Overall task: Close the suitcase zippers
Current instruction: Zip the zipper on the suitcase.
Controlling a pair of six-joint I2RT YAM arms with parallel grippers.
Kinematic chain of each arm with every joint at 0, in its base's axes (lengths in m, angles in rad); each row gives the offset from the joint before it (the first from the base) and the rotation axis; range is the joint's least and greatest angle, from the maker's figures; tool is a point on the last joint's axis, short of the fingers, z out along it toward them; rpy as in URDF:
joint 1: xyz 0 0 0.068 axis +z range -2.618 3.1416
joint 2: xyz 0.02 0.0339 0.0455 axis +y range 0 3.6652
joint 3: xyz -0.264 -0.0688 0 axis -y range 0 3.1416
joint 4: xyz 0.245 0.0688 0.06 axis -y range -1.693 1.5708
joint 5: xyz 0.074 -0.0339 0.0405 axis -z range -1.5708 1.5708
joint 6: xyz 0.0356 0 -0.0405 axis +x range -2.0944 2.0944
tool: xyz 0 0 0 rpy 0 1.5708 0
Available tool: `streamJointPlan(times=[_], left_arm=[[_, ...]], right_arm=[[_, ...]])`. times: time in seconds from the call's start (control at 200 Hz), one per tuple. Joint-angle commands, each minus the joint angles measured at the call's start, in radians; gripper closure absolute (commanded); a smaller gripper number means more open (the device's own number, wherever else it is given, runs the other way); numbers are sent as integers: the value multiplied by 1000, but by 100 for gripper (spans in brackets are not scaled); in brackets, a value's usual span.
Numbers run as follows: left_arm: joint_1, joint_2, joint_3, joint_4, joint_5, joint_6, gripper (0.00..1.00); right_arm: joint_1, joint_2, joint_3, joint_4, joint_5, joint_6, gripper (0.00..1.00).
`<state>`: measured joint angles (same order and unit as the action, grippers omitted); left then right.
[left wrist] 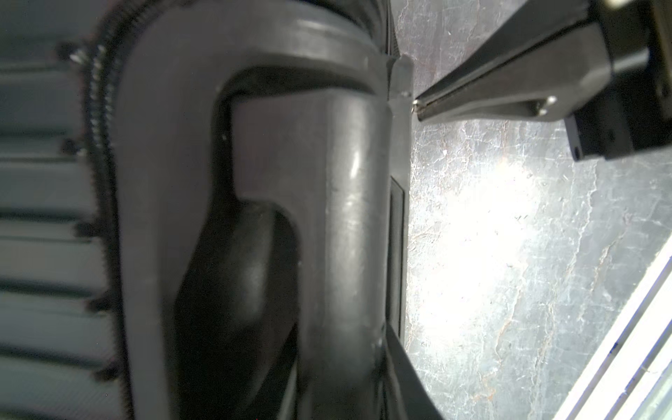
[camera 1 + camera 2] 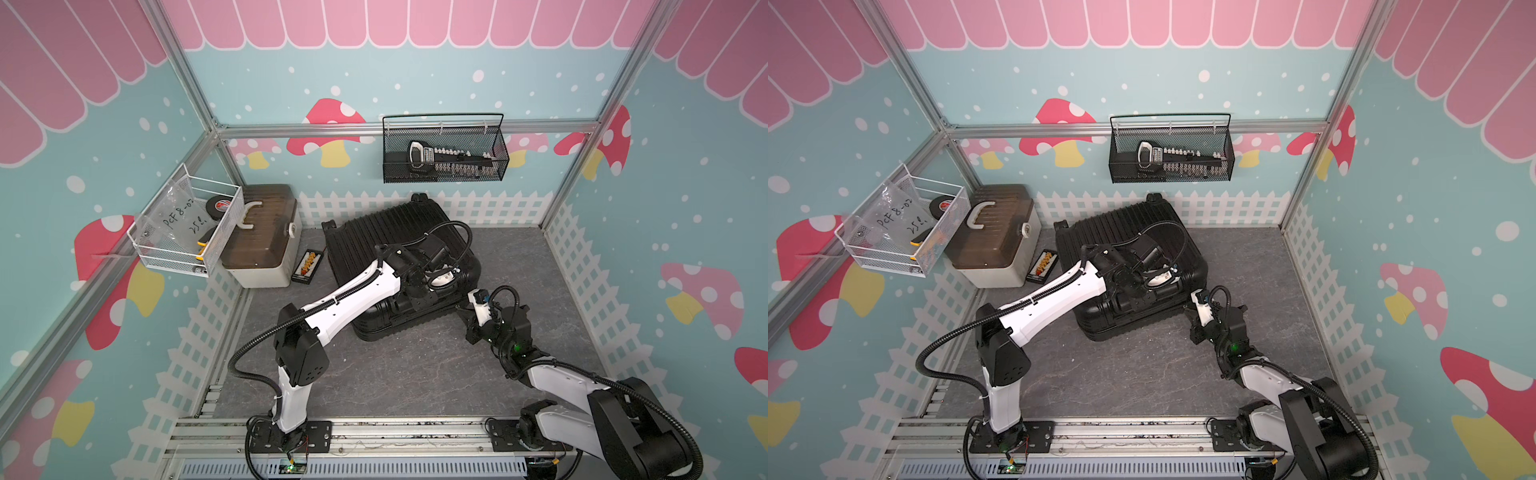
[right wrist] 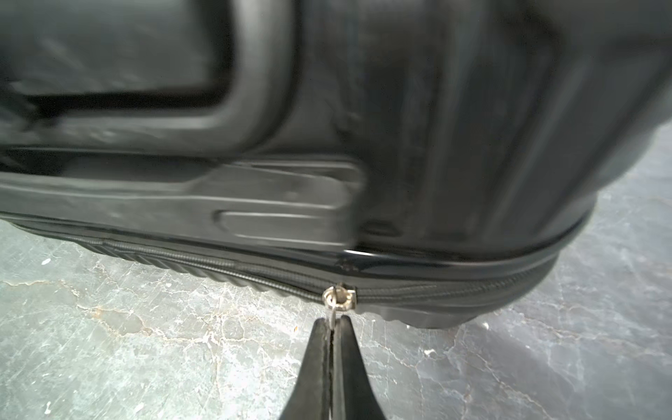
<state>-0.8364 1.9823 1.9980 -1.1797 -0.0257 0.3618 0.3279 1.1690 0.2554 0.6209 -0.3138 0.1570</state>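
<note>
- The suitcase (image 2: 374, 232) lies flat on the table (image 2: 415, 374) with its ribbed shell facing up. It sits mid-table, toward the back wall.
- Its long axis runs from the back wall toward the robot, with the near end swung a little to the right. The wheels (image 2: 328, 225) point at the back wall and the handle (image 1: 349, 236) end faces the robot.
- The zipper (image 3: 218, 262) follows the seam low on the case's side, just above the table. Its silver slider (image 3: 342, 296) sits by the near right corner.
- The right hand (image 3: 331, 322) is clenched on the small pull ring (image 3: 332, 315) that hangs from the slider. Its fingers are pressed together low by the table.
- The left hand (image 2: 445, 279) is over the top of the case near that same corner, close to the handle. It is clenched.
- A white box (image 2: 266, 274) with a brown lid stands left of the suitcase, and a small black tray (image 2: 307, 266) lies between them.
- A white wire basket (image 2: 187, 249) hangs on the left wall.
- A black mesh basket (image 2: 395, 166) hangs on the back wall.
</note>
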Motion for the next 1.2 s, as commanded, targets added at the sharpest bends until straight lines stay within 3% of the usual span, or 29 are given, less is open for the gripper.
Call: streamJointPlan(times=[0.0, 0.44, 1.191], left_arm=[[17, 47, 78, 168, -73, -47, 94], [10, 109, 167, 189, -117, -69, 95], [26, 258, 292, 290, -89, -139, 95]], right_arm=[[67, -46, -3, 2, -96, -53, 100], [194, -2, 19, 3, -38, -50, 100], [395, 121, 48, 128, -21, 0, 100]])
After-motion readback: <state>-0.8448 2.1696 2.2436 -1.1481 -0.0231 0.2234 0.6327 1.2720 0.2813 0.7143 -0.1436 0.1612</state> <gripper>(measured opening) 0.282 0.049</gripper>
